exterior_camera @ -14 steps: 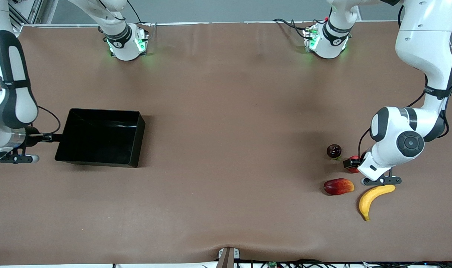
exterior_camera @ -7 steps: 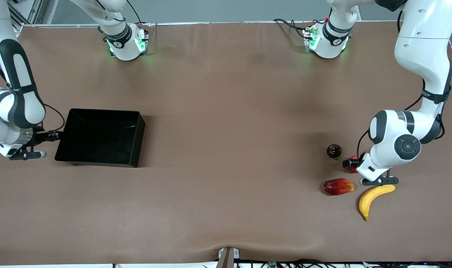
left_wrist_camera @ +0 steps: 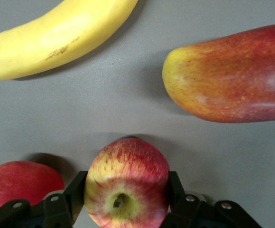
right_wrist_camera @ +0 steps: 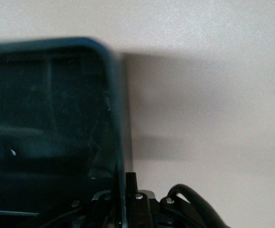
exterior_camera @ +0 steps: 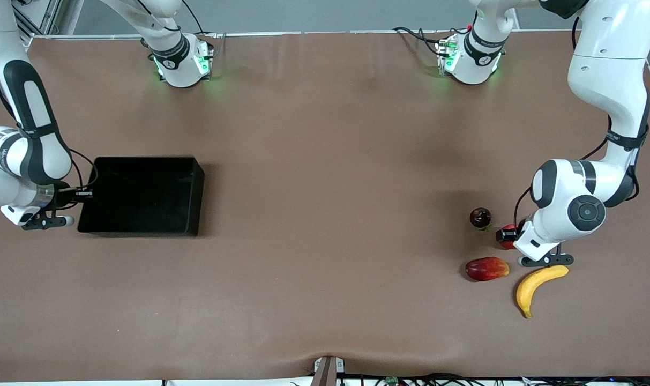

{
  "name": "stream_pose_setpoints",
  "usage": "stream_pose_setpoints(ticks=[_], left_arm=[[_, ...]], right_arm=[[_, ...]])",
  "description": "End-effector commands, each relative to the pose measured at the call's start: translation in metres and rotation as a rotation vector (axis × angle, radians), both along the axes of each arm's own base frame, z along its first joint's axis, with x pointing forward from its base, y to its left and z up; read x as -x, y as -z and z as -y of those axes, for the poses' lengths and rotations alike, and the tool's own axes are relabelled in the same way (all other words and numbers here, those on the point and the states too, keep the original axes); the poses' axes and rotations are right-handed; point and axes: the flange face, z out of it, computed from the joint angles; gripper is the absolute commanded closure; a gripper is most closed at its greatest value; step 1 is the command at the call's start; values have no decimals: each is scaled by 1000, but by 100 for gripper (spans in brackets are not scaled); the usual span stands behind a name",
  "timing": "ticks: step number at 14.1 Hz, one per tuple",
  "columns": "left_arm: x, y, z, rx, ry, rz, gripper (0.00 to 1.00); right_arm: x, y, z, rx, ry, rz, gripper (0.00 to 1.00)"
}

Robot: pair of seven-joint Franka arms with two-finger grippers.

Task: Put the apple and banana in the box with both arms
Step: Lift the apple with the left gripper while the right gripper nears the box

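No readable writing shows on anything. The box [exterior_camera: 142, 195] lies at the right arm's end of the table; the right gripper [exterior_camera: 83, 194] is clamped on its wall. The banana [exterior_camera: 536, 287] lies nearest the front camera. The left gripper [left_wrist_camera: 127, 190] is closed around the apple [left_wrist_camera: 127, 187], beside a pinkish-red fruit [left_wrist_camera: 21, 185].

My view: a wide brown table cover [exterior_camera: 325, 161] under even light.
Along its top edge I see a pale grey wall strip [exterior_camera: 325, 13] — soft shadows and faint creases mark the cloth.
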Motion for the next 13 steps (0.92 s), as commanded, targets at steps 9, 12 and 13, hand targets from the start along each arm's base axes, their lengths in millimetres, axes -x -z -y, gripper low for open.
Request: stream_pose_setpoints(ticks=[9, 12, 13], left_arm=[[10, -138, 44, -29, 55, 23, 100], [16, -161, 51, -36, 54, 6, 100], [18, -165, 51, -39, 56, 0, 100]], right_arm=[[-25, -65, -26, -49, 68, -60, 100], [-31, -78, -64, -32, 99, -86, 100], [-35, -82, -86, -31, 104, -96, 100]])
